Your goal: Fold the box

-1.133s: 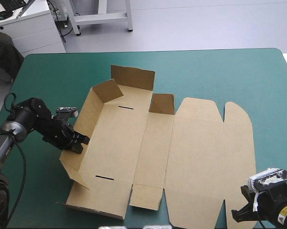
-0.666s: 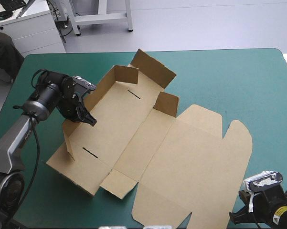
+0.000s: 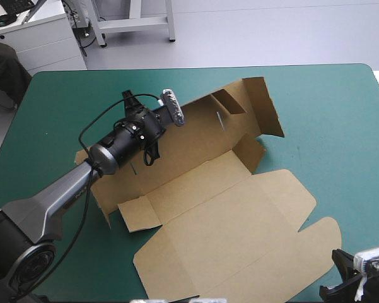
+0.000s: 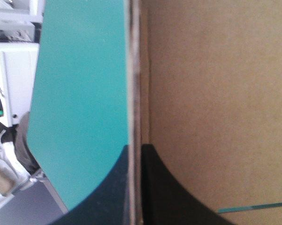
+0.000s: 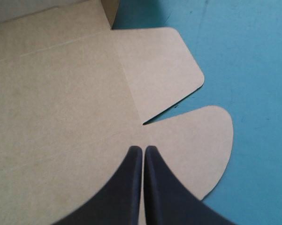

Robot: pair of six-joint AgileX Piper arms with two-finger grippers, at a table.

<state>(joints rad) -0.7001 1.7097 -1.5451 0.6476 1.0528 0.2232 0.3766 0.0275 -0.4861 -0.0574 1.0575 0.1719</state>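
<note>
The brown box (image 3: 233, 221) lies slantwise on the teal-green cover, its base toward the far side and its flat lid toward the near edge. One end flap (image 3: 265, 104) stands up at the far right. My left gripper (image 3: 149, 149) reaches in over the box's long left wall. In the left wrist view that gripper (image 4: 135, 154) is shut on the wall's edge (image 4: 133, 70), the box's inner face (image 4: 216, 93) beside it. My right gripper (image 3: 358, 285) sits at the near right corner. Its gripper (image 5: 143, 151) is shut, empty, over the lid's rounded flaps (image 5: 201, 136).
A thin slot (image 4: 253, 207) in the box's floor shows the teal-green cover through it. Bare cover (image 3: 328, 113) lies to the right of the box and along the far edge. A white cabinet (image 3: 31, 31) stands beyond the table's far left corner.
My left gripper, holding the wall, has swept toward the far right and swung the whole box clockwise, bringing the lid toward the near edge. My right gripper has drawn back toward the near right corner.
</note>
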